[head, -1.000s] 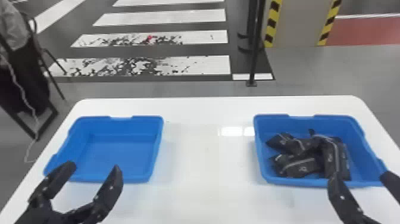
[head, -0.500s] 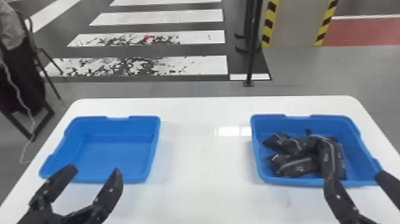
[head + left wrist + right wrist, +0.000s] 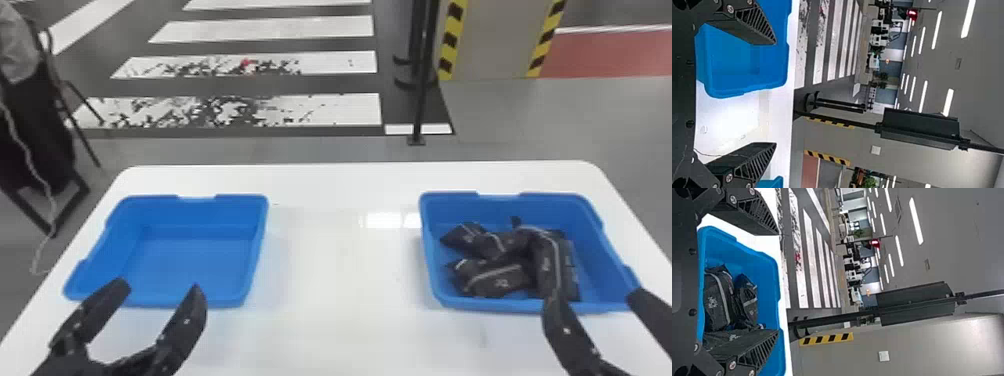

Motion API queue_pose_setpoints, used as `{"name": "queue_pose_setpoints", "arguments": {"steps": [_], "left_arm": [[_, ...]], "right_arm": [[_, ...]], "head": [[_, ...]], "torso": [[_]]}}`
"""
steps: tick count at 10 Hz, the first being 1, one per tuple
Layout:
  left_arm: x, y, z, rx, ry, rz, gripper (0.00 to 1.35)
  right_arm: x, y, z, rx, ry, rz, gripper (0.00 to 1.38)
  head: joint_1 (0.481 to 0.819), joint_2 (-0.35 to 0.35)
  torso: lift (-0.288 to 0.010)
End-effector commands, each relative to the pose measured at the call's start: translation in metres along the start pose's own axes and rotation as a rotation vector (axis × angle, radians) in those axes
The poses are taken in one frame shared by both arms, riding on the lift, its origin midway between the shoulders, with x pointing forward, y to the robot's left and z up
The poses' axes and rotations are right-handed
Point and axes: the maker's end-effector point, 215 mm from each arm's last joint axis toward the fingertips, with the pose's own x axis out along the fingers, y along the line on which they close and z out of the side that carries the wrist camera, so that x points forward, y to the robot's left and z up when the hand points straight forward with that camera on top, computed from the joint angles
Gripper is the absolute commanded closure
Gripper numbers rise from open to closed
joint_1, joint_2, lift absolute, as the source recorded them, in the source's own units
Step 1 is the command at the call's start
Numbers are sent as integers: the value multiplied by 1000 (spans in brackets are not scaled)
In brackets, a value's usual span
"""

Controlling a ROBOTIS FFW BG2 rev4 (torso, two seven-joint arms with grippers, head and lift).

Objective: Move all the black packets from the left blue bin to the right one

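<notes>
The right blue bin (image 3: 450, 210) is the landmark here, sitting toward the right side of the white table (image 3: 340, 270). The black packets (image 3: 500, 282) lie inside that bin — a loose heap of several, piled over one another, with pale lines and marks on their dark sides. One long packet (image 3: 546, 252) runs from the middle of the bin toward its near rim, and the others bunch up on its left; to the right of the heap the blue floor of the bin shows.

The right gripper (image 3: 595, 300) is at the near rim of the right blue bin, its two fingers well apart with open space between their tips. One tip overlaps the rim in the head view, by the near end of the long packet, and the other is by the near right corner. The right wrist view has packets beyond the fingers, one partly hidden behind a finger.

Well to the left of the right blue bin, across a stretch of table, sits the left blue bin (image 3: 190, 265), its blue floor in plain view. The left gripper (image 3: 158, 290) is at the near side of that second bin, fingers spread apart too, nothing gripped

Beyond the right blue bin, past the table's far edge, a black post (image 3: 424, 85) stands on the floor — with yellow-and-black striped edging (image 3: 451, 40) just behind it
</notes>
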Motion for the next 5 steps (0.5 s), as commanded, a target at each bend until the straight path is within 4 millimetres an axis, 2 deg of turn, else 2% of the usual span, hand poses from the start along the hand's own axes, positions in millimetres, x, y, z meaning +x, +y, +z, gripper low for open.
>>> {"name": "queue_pose_setpoints", "arguments": {"steps": [1, 5], "left_arm": [[0, -1, -2, -9, 4, 0, 134], [0, 0, -3, -15, 9, 0, 134]], "right_arm": [[0, 0, -1, 4, 2, 0, 150], [0, 0, -1, 10, 0, 0, 150]], "head": [[695, 79], [695, 78]], "torso": [[-154], [-154]]}}
